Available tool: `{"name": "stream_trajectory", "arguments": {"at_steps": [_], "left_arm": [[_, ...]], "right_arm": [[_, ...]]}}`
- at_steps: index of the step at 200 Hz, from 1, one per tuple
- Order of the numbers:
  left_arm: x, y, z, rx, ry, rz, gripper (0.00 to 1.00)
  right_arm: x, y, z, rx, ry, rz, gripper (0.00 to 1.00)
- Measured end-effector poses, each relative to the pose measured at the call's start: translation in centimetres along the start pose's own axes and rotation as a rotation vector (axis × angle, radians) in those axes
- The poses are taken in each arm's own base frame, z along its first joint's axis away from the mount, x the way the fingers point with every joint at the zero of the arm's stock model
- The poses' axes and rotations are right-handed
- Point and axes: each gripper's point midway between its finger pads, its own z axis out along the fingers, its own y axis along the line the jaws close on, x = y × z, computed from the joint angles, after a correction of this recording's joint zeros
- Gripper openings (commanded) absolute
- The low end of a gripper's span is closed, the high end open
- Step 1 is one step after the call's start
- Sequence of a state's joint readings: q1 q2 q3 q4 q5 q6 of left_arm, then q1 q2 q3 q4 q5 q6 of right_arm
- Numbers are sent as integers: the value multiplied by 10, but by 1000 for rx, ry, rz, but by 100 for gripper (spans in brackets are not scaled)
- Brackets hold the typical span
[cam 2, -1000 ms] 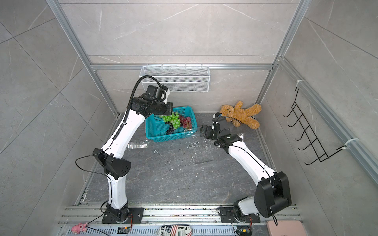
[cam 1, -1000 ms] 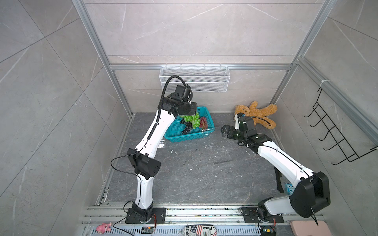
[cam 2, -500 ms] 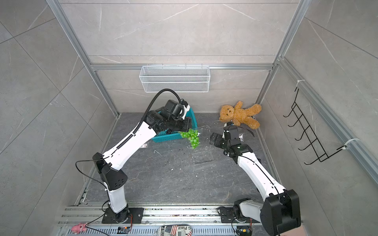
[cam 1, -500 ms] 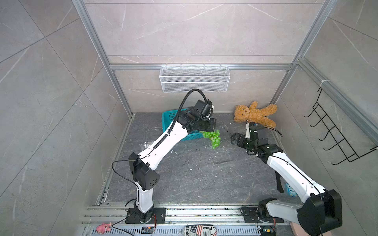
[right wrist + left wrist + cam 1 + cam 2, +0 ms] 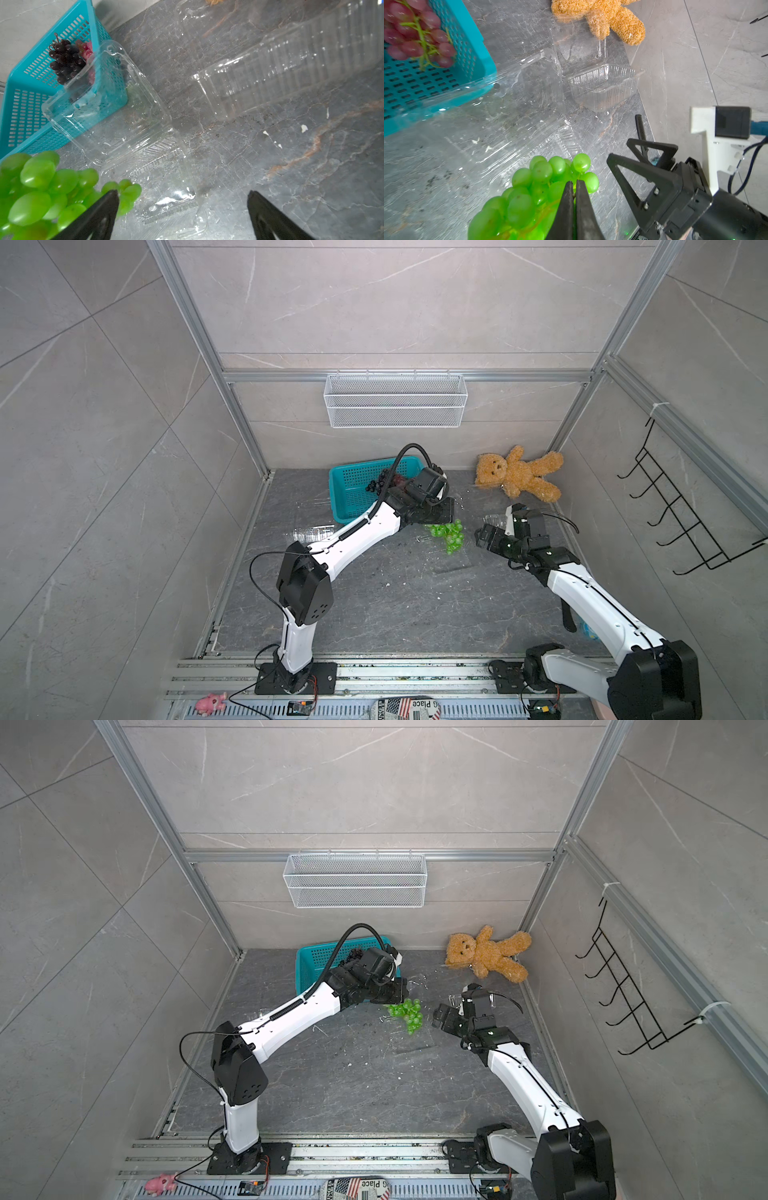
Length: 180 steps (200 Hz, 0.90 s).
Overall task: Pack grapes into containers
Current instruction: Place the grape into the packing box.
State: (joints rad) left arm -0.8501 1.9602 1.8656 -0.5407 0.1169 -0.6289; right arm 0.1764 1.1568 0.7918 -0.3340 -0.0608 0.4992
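The left arm [image 5: 357, 537] and right arm [image 5: 594, 601] share glossy white shells between chunky black joint housings, each standing on a black base plate [image 5: 326, 678]. A ribbed black hose [image 5: 411, 445] arches over the left arm's wrist, and a thin black wire [image 5: 251, 574] loops from its elbow. The right claw [image 5: 181, 194] is black, its fingers [image 5: 670, 187] hollow triangular frames fastened with silver screws.

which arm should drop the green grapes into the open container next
Left. The left gripper is shut on the green grapes, hanging by the open container; the right gripper is open and empty.
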Motion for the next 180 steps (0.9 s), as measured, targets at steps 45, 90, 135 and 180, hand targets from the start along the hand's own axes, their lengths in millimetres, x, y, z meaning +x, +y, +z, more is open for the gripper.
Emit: {"name": "stream_trajectory", "arguments": {"at_steps": [45,90,135,180], "left_arm": [[17,-2,38,28,32,-38,0],[47,7,68,20,93,-70,0],[55,13,78,20,101,-87,0],[64,23,88,-5,122,-92,0]], "right_arm": [[3,-10,4,-6,2,29,99],[8,-15,8,-11,9,39,99],[10,-14,14,-29,10,39,99],[20,-16,20,-31,39,42,99]]}}
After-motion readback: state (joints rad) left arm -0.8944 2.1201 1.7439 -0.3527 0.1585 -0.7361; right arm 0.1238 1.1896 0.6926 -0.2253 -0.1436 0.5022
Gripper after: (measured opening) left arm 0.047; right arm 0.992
